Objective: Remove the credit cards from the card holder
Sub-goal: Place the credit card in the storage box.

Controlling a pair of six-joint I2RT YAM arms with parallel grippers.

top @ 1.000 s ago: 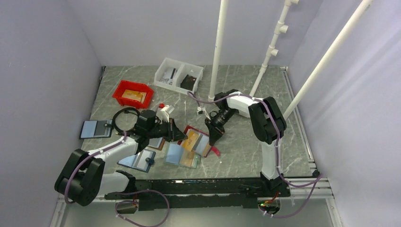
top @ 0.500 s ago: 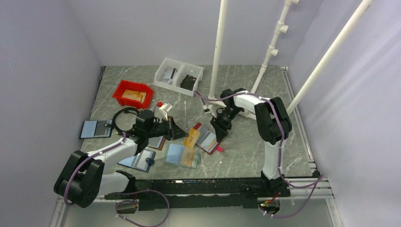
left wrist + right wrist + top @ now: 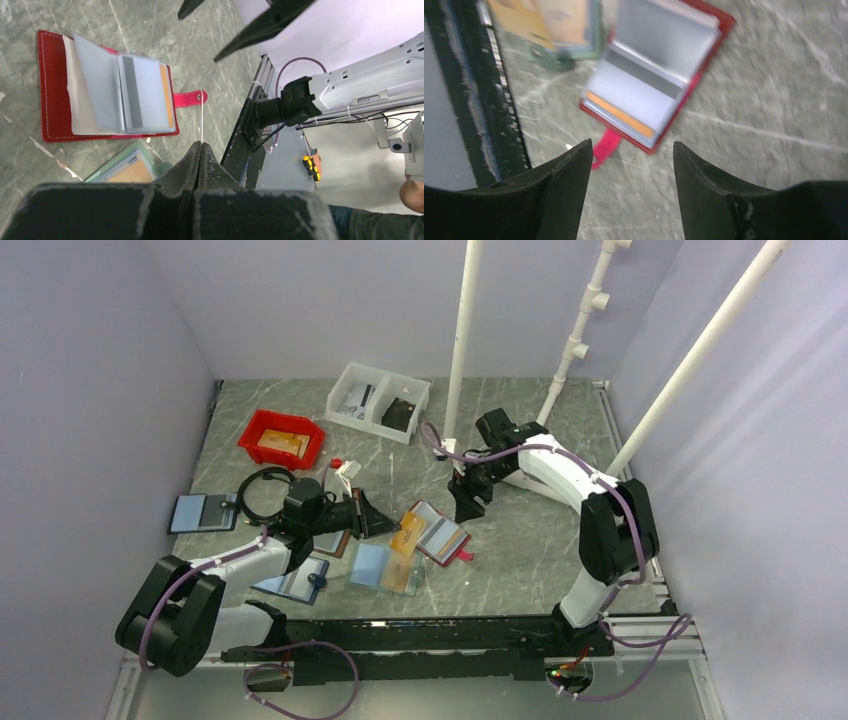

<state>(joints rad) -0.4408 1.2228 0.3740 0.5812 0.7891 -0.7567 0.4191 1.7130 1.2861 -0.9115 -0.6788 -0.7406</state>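
lying open and flat on the grey marbled desk [image 3: 530, 555], the card holder [image 3: 436, 533] sits between the two tools, its red stitched cover facing down and its clear plastic sleeves fanned upward. the right tool [image 3: 468, 504] hangs above the far side of the holder and clear of it, its two dark fingers [image 3: 566, 175] spread apart with nothing between them; from its own camera the holder shows through the gap, corner-on and a little blurred. the left tool [image 3: 385, 525] hangs well above the desk just beside the holder's left edge, its black, scuffed fingers [image 3: 187, 165] pressed together on a thin orange card, and the tip is clear of the cover. the other credit cards [image 3: 145, 92] are inside the sleeves: a pale blue-grey one with a dark stripe on top, and a tan-orange one showing as a thin band along its edge. a small pink-red tab [image 3: 191, 96] with a metal snap sticks out from the holder's near side and rests on the desk. the cover looks like grained leather with pale stitching, the sleeves glossy and thin. a light teal holder [image 3: 386, 568] with an orange card lies just beside the red one, nearer the arm bases.
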